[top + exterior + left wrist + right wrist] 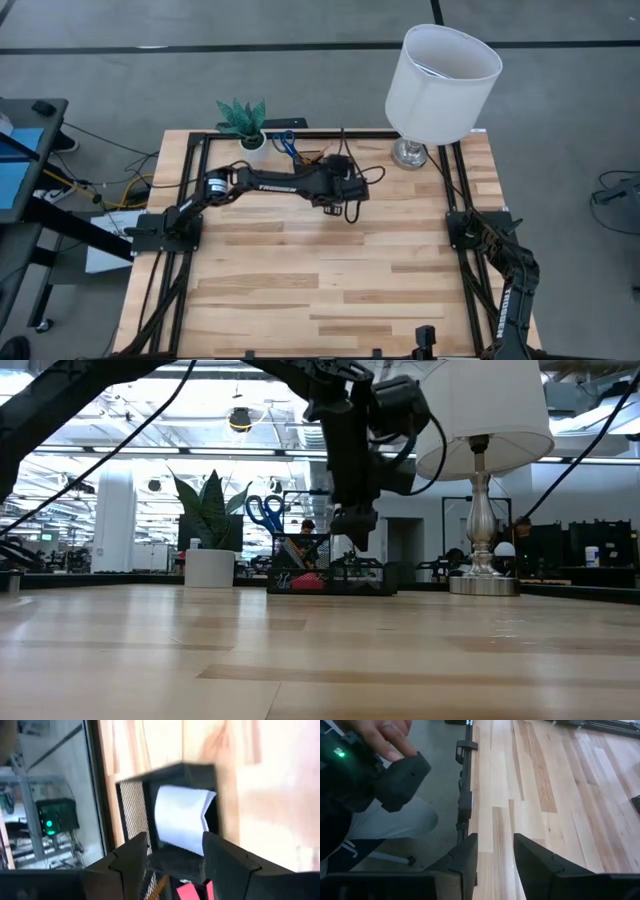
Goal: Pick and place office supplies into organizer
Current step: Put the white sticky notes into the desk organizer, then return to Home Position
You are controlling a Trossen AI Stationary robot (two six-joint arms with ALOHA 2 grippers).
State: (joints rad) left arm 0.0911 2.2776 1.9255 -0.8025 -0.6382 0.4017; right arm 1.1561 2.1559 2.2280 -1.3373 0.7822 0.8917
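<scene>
Hovering left gripper (172, 855), black mesh organizer (131, 805)

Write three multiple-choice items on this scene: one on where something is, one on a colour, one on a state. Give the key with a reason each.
1. Where does the organizer stand?
A. at the table's far edge, between the plant and the lamp
B. at the table's near edge
C. on the floor

2. What colour are the handles of the scissors?
A. red
B. blue
C. green

3. How is the left hand?
A. shut on a pen
B. open and empty, above the note pad
C. resting on the lamp

Key: 1 A, the high view shows it there. 2 B, the low view shows blue loops above the organizer. 3 B, the left wrist view shows its fingers apart with nothing between them.
</scene>
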